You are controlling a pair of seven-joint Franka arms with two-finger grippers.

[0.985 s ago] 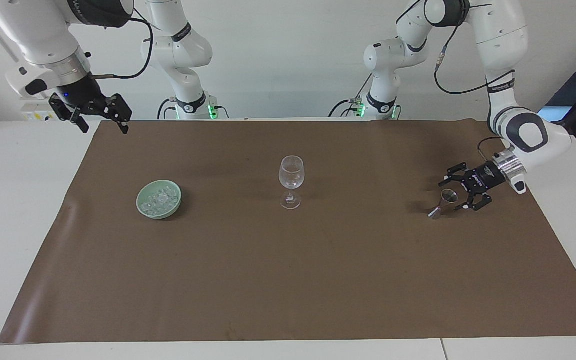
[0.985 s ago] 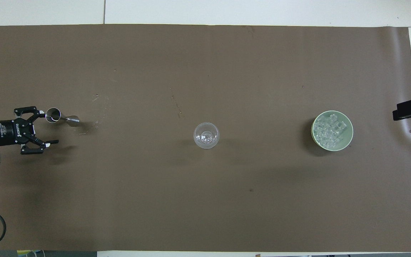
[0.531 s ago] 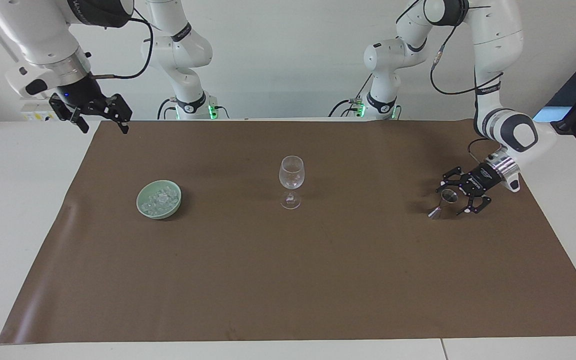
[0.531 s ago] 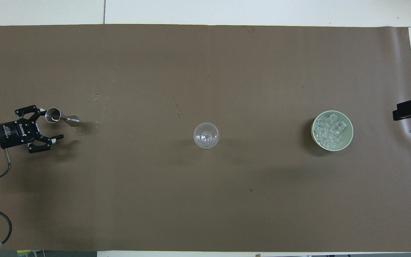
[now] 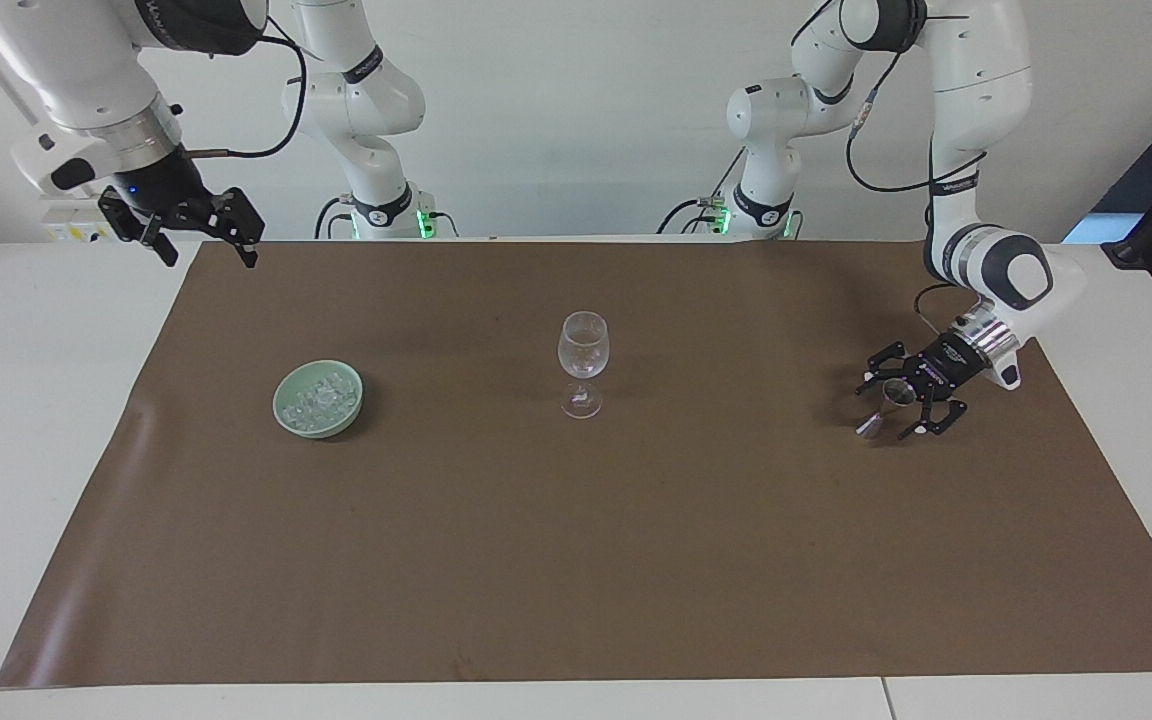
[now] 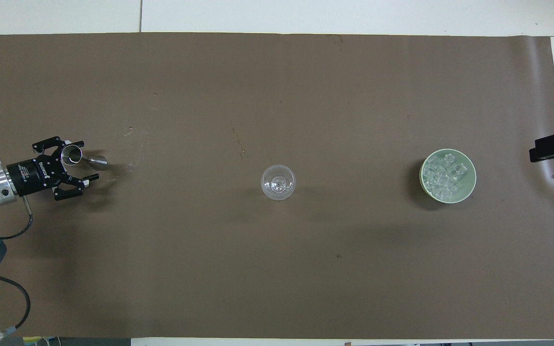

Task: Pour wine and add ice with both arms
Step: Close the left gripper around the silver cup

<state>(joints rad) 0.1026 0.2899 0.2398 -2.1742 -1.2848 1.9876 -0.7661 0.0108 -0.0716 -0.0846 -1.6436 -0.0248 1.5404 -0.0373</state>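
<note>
A small metal jigger (image 5: 881, 408) (image 6: 72, 155) stands on the brown mat toward the left arm's end of the table. My left gripper (image 5: 884, 410) (image 6: 88, 160) is open and low at the mat, one finger on each side of the jigger's cup, not closed on it. An empty clear wine glass (image 5: 583, 350) (image 6: 278, 182) stands at the mat's middle. A pale green bowl (image 5: 278, 408) (image 6: 421, 175) toward the right arm's end holds the ice (image 5: 321, 396) (image 6: 445, 175). My right gripper (image 5: 213, 258) (image 6: 553, 146) is open, empty and raised over the mat's edge at its own end, waiting.
The brown mat (image 5: 576, 560) (image 6: 277, 269) covers most of the white table (image 5: 26, 400). A few faint scuff marks (image 6: 135, 137) lie on the mat near the jigger. No bottle is in view.
My left gripper has slid toward the jigger and turned a little, so its open fingers now straddle the cup. The right arm, glass and bowl have not moved.
</note>
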